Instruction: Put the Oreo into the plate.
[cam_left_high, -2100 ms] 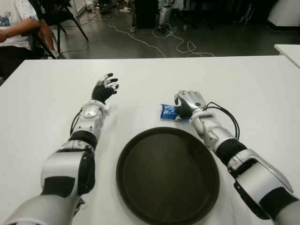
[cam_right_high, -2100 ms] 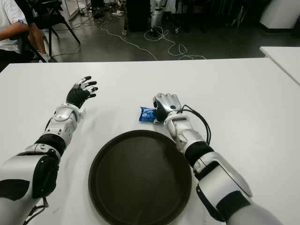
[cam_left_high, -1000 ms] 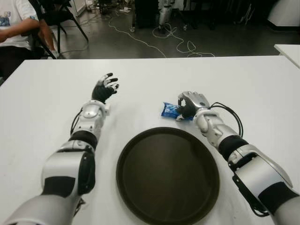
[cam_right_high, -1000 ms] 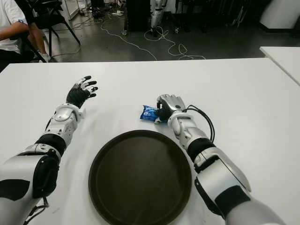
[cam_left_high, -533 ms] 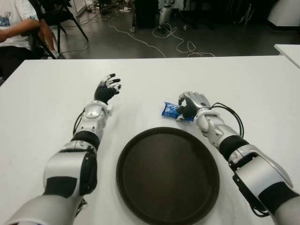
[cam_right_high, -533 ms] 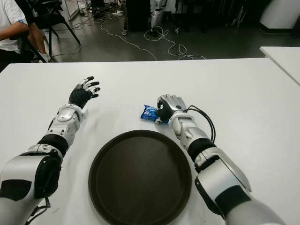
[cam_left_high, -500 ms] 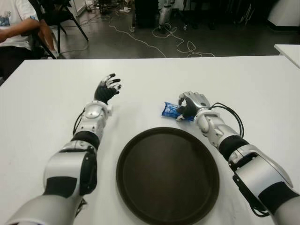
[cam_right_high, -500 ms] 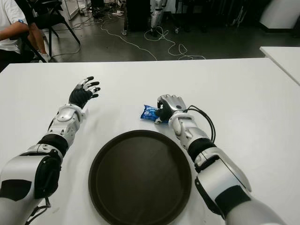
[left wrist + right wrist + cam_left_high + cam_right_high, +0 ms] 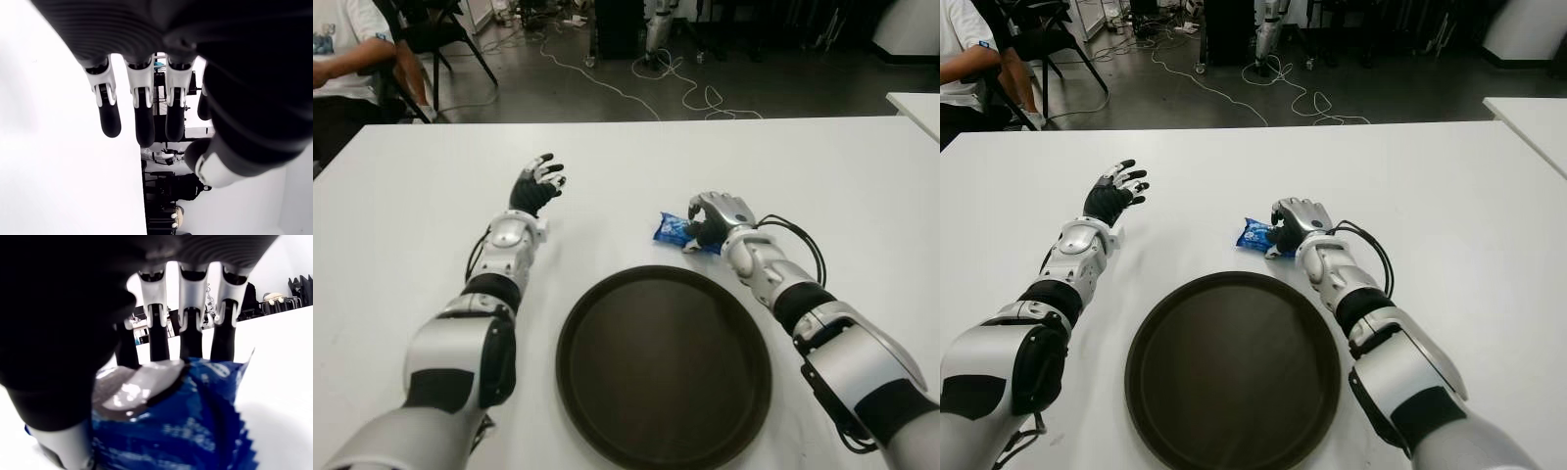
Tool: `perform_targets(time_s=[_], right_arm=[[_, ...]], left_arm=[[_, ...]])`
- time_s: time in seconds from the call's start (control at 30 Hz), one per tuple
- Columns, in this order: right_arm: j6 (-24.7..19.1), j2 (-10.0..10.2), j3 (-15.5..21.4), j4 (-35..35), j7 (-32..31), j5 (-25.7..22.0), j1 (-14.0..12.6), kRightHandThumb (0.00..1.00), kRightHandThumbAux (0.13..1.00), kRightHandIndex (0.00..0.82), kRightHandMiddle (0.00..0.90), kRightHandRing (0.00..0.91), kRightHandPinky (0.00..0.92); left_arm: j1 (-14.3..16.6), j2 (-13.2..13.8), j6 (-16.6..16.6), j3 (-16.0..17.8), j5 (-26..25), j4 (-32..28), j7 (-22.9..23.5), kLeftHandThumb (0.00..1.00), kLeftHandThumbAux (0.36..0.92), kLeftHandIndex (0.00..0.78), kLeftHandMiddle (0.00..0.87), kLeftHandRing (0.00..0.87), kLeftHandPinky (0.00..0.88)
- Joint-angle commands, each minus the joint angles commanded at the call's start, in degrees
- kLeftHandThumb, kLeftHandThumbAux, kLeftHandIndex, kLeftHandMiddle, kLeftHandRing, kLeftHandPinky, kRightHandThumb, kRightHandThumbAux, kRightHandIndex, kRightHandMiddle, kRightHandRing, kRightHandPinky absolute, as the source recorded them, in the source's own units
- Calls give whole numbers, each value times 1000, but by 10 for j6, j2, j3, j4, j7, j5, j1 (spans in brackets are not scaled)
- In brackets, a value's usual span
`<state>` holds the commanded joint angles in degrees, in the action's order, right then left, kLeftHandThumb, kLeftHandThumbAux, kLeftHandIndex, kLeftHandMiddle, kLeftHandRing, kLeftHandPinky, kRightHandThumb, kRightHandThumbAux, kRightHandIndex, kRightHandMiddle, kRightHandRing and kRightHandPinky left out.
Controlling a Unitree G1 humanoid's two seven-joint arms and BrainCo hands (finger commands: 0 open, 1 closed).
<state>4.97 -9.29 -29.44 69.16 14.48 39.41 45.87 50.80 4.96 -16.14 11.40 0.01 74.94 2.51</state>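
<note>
Head camera: my right hand (image 9: pixel 713 217) sits on the white table (image 9: pixel 842 186) just beyond the far rim of the dark round plate (image 9: pixel 663 367), fingers curled down over a blue Oreo packet (image 9: pixel 672 229). From up here I only get the packet's left end poking out from under the knuckles; the rest is covered by the hand. The packet is outside the plate, near its far edge, apart from the rim.

Right wrist camera fills in what the head view hides: the blue wrapper (image 9: pixel 195 421) with its crimped, serrated edge lies under the palm, and the fingers (image 9: pixel 190 333) come down onto its far side, with the thumb pressing from the near side. So that hand is clamped around the packet. I cannot tell from either view whether the packet is lifted clear of the table or resting on it.

Left hand (image 9: pixel 1113 196) shows well off to the left of the plate, forearm stretched over the table. In its own wrist camera the fingers (image 9: pixel 139 110) hang straight and loose, with nothing in them. Whether the hand touches the table I cannot make out.

Far left corner of the head views: a person (image 9: pixel 347 59) in a white shirt, seated, cut off by the frame edge. Cables (image 9: pixel 685 93) trail across the dark floor behind the table.
</note>
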Motion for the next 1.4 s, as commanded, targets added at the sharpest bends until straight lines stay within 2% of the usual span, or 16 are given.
perform_targets(time_s=[0.37, 0.77, 0.93, 1.03, 1.07, 1.1, 1.13, 1.17, 1.27, 1.4], right_arm=[[0, -2, 0, 6, -4, 1, 1, 0, 872, 490, 576, 597, 585], [6, -6, 8, 15, -12, -5, 5, 0, 853, 462, 560, 586, 565], [13, -11, 12, 14, -16, -9, 9, 0, 869, 483, 573, 594, 585], [15, -14, 10, 12, -12, -8, 10, 42, 874, 494, 602, 612, 602], [16, -16, 9, 11, -9, -8, 10, 69, 872, 495, 608, 615, 605], [16, -17, 8, 10, -7, -7, 10, 190, 845, 481, 608, 613, 604], [16, -18, 7, 10, -4, -5, 10, 366, 806, 460, 607, 610, 602], [16, -18, 6, 9, -2, -5, 10, 480, 780, 447, 607, 608, 602], [15, -20, 3, 8, 2, -2, 11, 617, 749, 431, 610, 607, 604], [12, -21, 0, 8, 6, -3, 12, 667, 737, 426, 619, 614, 612]], left_arm=[[0, -1, -2, -1, 0, -1, 1, 165, 787, 137, 210, 201, 215], [1, -3, 1, 3, -3, 0, -2, 193, 778, 145, 219, 209, 214], [1, -4, -1, 3, -2, 0, -3, 198, 784, 144, 217, 204, 210], [1, -4, -1, 3, -1, -1, -2, 192, 784, 144, 216, 202, 208], [1, -4, -2, 3, -2, -1, -2, 191, 783, 144, 216, 203, 212], [1, -4, -2, 3, -2, -1, -2, 190, 783, 144, 216, 203, 212], [0, -4, -2, 3, -2, -1, -2, 190, 782, 144, 216, 203, 213], [0, -4, -2, 3, -2, -1, -2, 190, 782, 141, 215, 203, 212], [1, -5, -2, 4, -2, -1, -2, 190, 783, 135, 211, 201, 210], [2, -5, 0, 4, -3, -1, -3, 188, 784, 129, 208, 200, 211]])
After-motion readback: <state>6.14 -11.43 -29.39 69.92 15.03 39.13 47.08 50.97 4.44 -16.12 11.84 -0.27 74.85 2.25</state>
